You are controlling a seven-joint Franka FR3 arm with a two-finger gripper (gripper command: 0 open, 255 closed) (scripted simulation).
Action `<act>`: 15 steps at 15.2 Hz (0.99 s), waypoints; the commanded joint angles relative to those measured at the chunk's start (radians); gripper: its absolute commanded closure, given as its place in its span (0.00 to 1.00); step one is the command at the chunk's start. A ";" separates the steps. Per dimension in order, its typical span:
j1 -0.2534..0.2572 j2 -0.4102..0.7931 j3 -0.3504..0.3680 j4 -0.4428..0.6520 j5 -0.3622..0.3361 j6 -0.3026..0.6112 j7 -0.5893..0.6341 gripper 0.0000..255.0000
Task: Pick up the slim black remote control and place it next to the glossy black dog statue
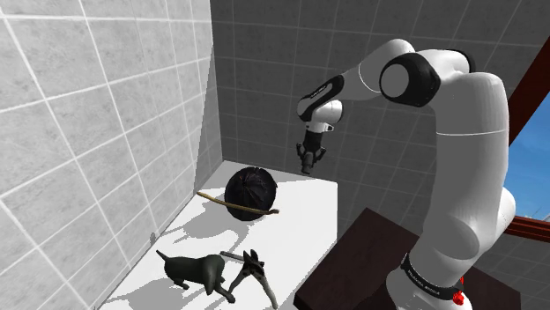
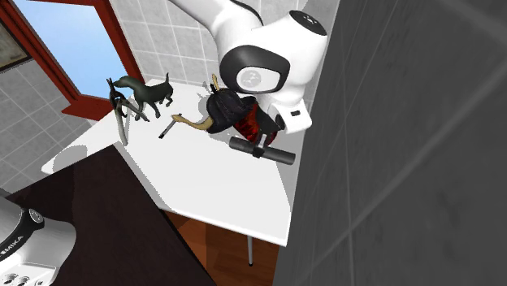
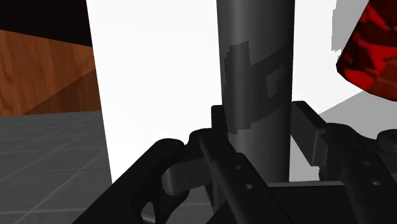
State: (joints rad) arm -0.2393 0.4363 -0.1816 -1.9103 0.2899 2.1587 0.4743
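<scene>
Clasping remote (image 3: 254,63) in wrist view: gripper (image 3: 259,119).

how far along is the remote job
Done: the gripper is shut on the remote. In hand: it holds it at the far end of the table, seemingly off the surface. Left: carry it past the black bundle to the dog statue and set it alongside.

Amounts to one of each kind, nothing doubled: one white table (image 1: 308,211); one dark dog statue (image 1: 196,269); one slim dark-grey remote control (image 2: 276,153); one round, crumpled black bundle (image 1: 251,189) with red patches; one thin brown stick (image 1: 211,197); one two-legged dark tool (image 1: 253,262); one small thin rod (image 2: 166,128); one white arm (image 1: 467,158); one black gripper (image 1: 308,164); one red-framed window (image 2: 57,41).
</scene>
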 commanded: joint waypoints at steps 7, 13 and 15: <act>0.006 -0.066 -0.010 0.020 -0.025 -0.083 0.026 1.00; 0.008 -0.109 -0.016 0.045 -0.041 -0.148 0.044 1.00; 0.009 -0.122 -0.018 0.055 -0.046 -0.170 0.049 1.00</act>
State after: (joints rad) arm -0.2316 0.3229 -0.1991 -1.8583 0.2467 1.9995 0.5195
